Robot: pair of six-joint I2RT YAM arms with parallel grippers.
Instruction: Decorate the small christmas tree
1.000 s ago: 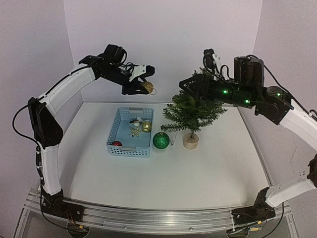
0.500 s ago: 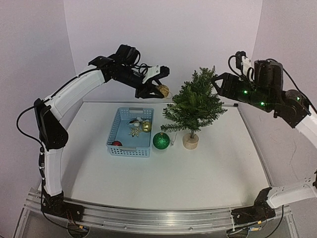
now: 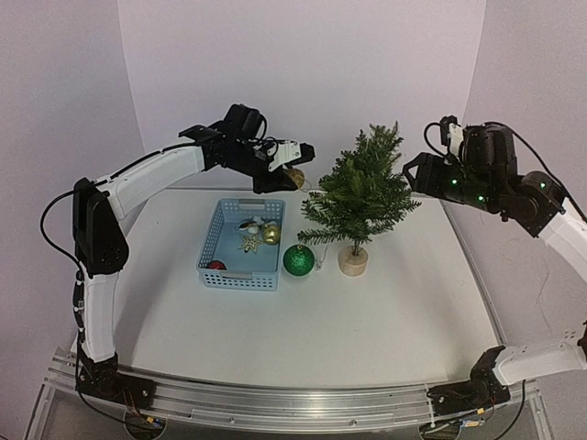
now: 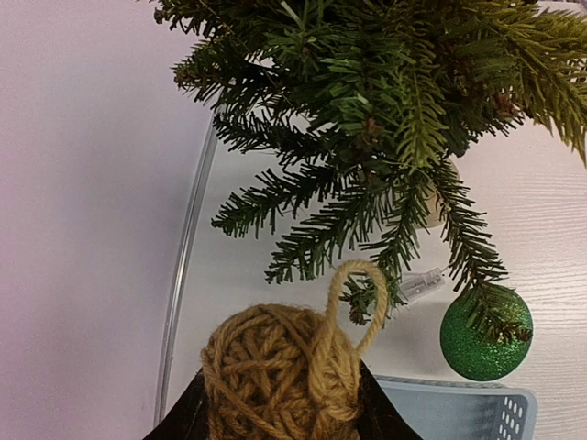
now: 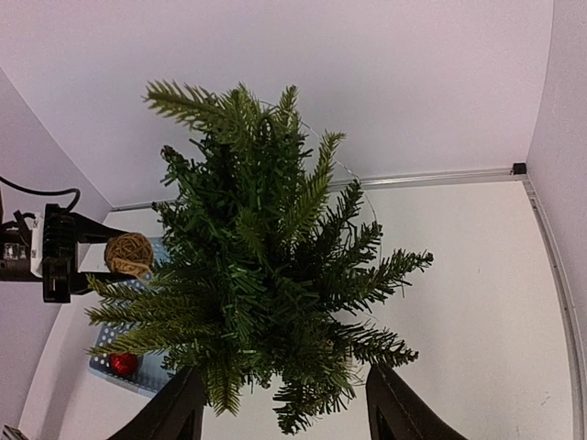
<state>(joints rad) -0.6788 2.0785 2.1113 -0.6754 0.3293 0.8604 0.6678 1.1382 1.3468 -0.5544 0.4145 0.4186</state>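
Note:
The small christmas tree [image 3: 359,191] stands upright on its round wooden base [image 3: 353,260] at the table's back middle. It also fills the left wrist view [image 4: 385,110] and the right wrist view [image 5: 266,275]. My left gripper [image 3: 292,170] is shut on a brown twine ball [image 3: 294,177] with a loop, held just left of the tree's upper branches. Up close, the twine ball [image 4: 275,371] sits between the left gripper's fingers [image 4: 280,408], its loop near a low branch tip. My right gripper [image 3: 415,170] hangs open to the right of the tree, holding nothing [image 5: 286,403].
A blue basket [image 3: 238,280] left of the tree holds a red bauble [image 3: 215,266], a gold bauble [image 3: 271,234] and other ornaments. A glittery green bauble [image 3: 298,260] lies on the table between basket and tree base. Walls close in behind and on both sides.
My left gripper has carried the twine ball rightward and slightly down, close to the tree. My right gripper has moved away from the tree top and drawn back to the right.

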